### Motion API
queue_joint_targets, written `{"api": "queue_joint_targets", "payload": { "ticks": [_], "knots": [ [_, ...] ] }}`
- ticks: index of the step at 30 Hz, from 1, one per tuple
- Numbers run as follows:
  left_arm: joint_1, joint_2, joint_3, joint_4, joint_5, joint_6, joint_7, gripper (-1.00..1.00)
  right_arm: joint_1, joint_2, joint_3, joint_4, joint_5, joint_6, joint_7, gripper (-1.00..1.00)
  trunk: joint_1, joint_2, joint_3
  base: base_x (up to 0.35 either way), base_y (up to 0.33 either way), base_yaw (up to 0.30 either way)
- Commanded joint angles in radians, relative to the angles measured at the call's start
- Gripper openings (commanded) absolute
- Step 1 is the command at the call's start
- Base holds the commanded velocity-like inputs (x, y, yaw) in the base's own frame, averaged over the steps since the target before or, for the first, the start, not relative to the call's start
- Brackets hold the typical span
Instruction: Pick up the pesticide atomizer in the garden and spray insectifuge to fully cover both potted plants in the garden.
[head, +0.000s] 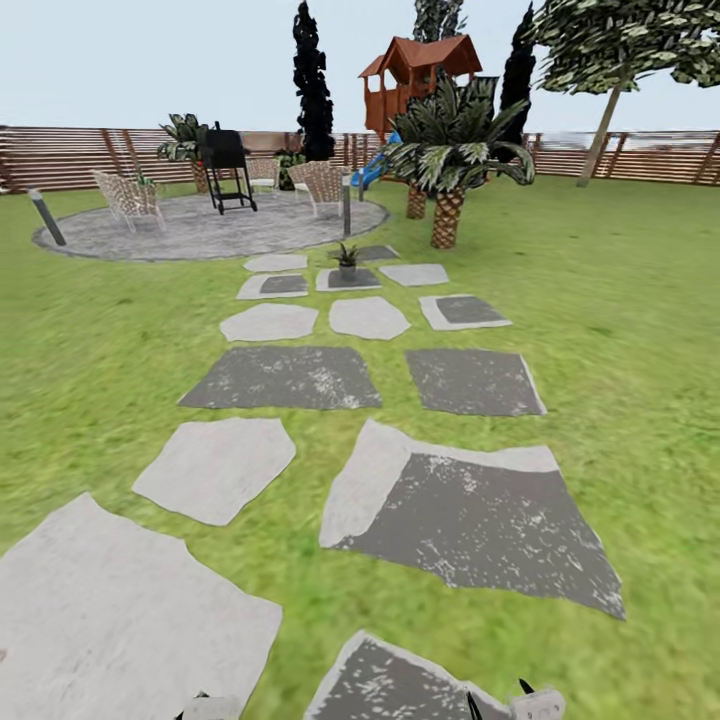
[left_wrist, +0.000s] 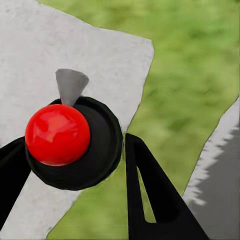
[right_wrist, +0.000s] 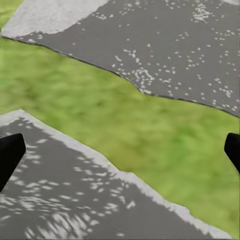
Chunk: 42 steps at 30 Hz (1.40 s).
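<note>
One small potted plant (head: 347, 260), a low rosette in a grey pot, stands on a stepping stone far ahead, just before the round paved patio (head: 200, 228). The pesticide atomizer is in the left wrist view. Low at the head view's bottom edge are the tips of my left gripper (head: 200, 706) and right gripper (head: 505, 704). In the left wrist view the left gripper (left_wrist: 75, 142) is closed around the atomizer, and a red dome on a black disc (left_wrist: 57, 134) shows between its fingers. The right gripper (right_wrist: 123, 147) is open wide over grass and stone, holding nothing.
Grey stepping stones (head: 285, 377) lead across the lawn to the patio. The patio holds wicker chairs (head: 128, 197) and a black grill (head: 228, 165). A scaly-trunked palm (head: 450, 150) stands right of the path. A brown slatted fence (head: 80, 155) and a wooden playhouse (head: 415, 75) close the back.
</note>
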Motion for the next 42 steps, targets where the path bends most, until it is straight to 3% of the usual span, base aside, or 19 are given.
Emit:
{"api": "queue_joint_targets", "payload": {
  "ticks": [1, 18, 33, 42],
  "knots": [
    [-0.001, 0.000, 0.000, 0.001, 0.001, -0.003, 0.002, -1.00, 0.000, -0.001, 0.002, 0.000, 0.002, -0.003, 0.000, 1.00, 0.000, 0.000, -0.001, 0.332, 0.000, 0.273],
    [-0.001, 0.000, 0.000, 0.001, 0.001, -0.003, 0.002, -1.00, 0.000, -0.001, 0.000, 0.000, 0.002, -0.003, 0.000, 1.00, 0.000, 0.000, -0.001, 0.335, 0.000, 0.257],
    [-0.001, 0.000, 0.000, 0.001, 0.002, -0.003, 0.002, -1.00, 0.000, -0.001, -0.001, -0.001, 0.001, -0.006, -0.006, 1.00, 0.000, 0.000, -0.001, 0.337, 0.000, 0.010],
    [-0.001, 0.000, 0.000, 0.001, 0.002, -0.004, 0.002, -1.00, 0.000, -0.002, -0.004, 0.000, 0.002, -0.063, -0.004, 1.00, 0.000, 0.000, -0.001, 0.337, 0.000, 0.000]
  ]
}}
